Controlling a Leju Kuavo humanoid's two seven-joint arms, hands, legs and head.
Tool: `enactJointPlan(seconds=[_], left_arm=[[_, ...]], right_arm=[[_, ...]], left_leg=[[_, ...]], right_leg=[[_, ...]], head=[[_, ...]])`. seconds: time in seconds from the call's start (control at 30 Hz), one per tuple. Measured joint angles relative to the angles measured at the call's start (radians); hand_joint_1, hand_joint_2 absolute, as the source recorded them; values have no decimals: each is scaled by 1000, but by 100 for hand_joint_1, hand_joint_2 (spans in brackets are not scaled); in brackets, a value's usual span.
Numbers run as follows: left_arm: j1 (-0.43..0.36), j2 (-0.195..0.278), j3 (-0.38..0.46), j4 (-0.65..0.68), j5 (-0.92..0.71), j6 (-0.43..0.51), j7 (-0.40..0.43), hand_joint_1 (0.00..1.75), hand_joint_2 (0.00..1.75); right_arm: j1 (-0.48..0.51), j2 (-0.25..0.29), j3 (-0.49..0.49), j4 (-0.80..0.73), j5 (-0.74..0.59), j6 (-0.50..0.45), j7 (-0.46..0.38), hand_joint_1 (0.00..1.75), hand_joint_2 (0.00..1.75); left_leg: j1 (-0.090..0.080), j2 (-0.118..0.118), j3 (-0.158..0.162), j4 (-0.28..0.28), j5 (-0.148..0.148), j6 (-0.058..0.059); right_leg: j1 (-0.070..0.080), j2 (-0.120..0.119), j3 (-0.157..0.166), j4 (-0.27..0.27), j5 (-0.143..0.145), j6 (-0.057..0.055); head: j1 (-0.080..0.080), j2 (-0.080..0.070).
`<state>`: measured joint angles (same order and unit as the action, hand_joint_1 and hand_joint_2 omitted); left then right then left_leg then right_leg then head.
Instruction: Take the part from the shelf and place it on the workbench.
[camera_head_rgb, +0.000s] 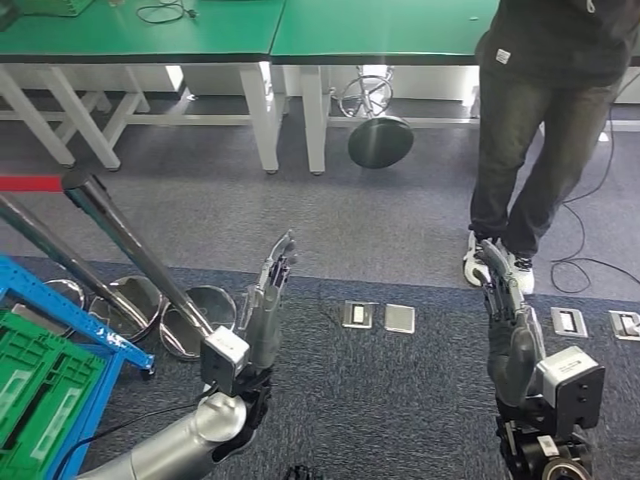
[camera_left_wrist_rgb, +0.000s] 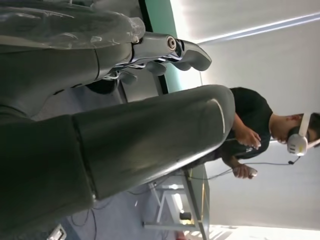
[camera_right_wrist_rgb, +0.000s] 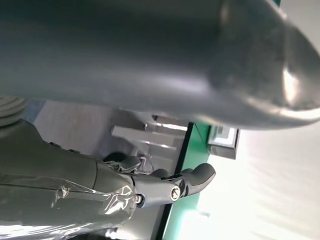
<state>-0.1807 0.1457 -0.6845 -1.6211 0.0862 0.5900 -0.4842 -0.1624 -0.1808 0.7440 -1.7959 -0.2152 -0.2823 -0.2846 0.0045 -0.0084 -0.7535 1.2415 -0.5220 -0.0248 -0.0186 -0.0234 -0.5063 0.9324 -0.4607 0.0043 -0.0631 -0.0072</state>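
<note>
You are at the very start: both hands are raised and hold nothing, so the next move calls for turning to the shelf, since no part is in sight. The green-topped bench (camera_head_rgb: 226, 30) with white legs stands well beyond the fingers, across grey carpet. A blue frame with green ribbed crates (camera_head_rgb: 38, 385) sits beside your left hand (camera_head_rgb: 266, 305). The fingers of your right hand (camera_head_rgb: 509, 320) are straight and loosely apart, like the left's.

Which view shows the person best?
Left wrist view: the person appears from the torso up, wearing a headset and holding something small. Head view catches the legs and shoes beside the green bench. In the right wrist view I can't make the person out.
</note>
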Motion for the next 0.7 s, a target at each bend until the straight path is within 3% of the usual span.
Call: enactJointPlan(seconds=[0.03, 0.07, 0.13, 0.2, 0.3, 0.43, 0.5, 0.53, 0.57, 0.63, 0.67, 0.7], left_arm=[[1, 0, 0, 1, 1, -3, -2, 0, 0], [1, 0, -1, 2, 2, -6, -6, 0, 0], [0, -1, -1, 2, 4, -10, -11, 0, 0], [-1, -4, -1, 2, 4, -12, -13, 0, 0], [-1, -5, -1, 2, 5, -13, -15, 0, 0], [-1, -5, -1, 2, 5, -13, -14, 0, 0], [0, -6, -1, 2, 5, -13, -15, 0, 0], [-1, -7, -1, 2, 5, -14, -15, 0, 0], [0, -10, -1, 3, 5, -16, -17, 0, 0], [1, -15, -1, 4, 5, -20, -22, 0, 0], [2, -16, -1, 5, 5, -22, -24, 0, 0], [1, -16, -1, 5, 5, -22, -25, 0, 0]], right_arm=[[1, 0, 0, 0, 0, -4, 3, 0, 0], [1, 0, 0, 0, 0, -9, 5, 0, 0], [1, 0, 0, -1, 2, -16, 9, 0, 0], [1, 0, -1, -5, 3, -20, 12, 0, 0], [0, 0, -1, -8, 4, -21, 13, 0, 0], [0, 0, -1, -9, 5, -21, 14, 0, 0], [0, 0, -1, -10, 5, -21, 14, 0, 0], [0, -1, -2, -12, 5, -23, 14, 0, 0], [2, -3, -1, -13, 4, -25, 14, 0, 0], [6, -6, -1, -14, 3, -29, 14, 0, 0], [7, -7, 0, -14, 3, -29, 14, 0, 0], [7, -8, 0, -14, 3, -30, 14, 0, 0]], left_leg=[[2, 3, -2, 0, 12, -2], [4, 8, 19, -42, 40, -3], [1, 44, 100, -192, 102, 2], [-7, 72, 149, -284, 125, 14], [-13, 50, 153, -295, 121, 33], [-10, 38, 157, -300, 122, 40], [-7, 35, 159, -302, 123, 41], [-5, 27, 162, -303, 123, 45], [-5, 6, 165, -304, 122, 48], [-6, -45, 173, -303, 120, 55], [-7, -70, 177, -302, 119, 55], [-7, -84, 178, -302, 117, 53]], right_leg=[[0, -15, 1, 0, -2, 0], [0, -29, 2, 0, -4, 1], [2, -52, 8, 0, -10, 8], [7, -69, 14, 0, -16, 18], [8, -94, 26, -2, -25, 33], [6, -102, 31, -3, -30, 39], [4, -88, 28, 1, -34, 41], [2, -59, 7, 46, -58, 43], [1, -29, -40, 131, -88, 44], [1, 22, -111, 251, -108, 42], [1, 35, -112, 231, -75, 39], [-1, 63, -82, 158, -36, 35]], head=[[-1, 0], [-3, 0], [-5, 0], [-5, 0], [0, 0], [-1, 0], [-1, 0], [2, 0], [6, 0], [13, 0], [14, 0], [14, 0]])
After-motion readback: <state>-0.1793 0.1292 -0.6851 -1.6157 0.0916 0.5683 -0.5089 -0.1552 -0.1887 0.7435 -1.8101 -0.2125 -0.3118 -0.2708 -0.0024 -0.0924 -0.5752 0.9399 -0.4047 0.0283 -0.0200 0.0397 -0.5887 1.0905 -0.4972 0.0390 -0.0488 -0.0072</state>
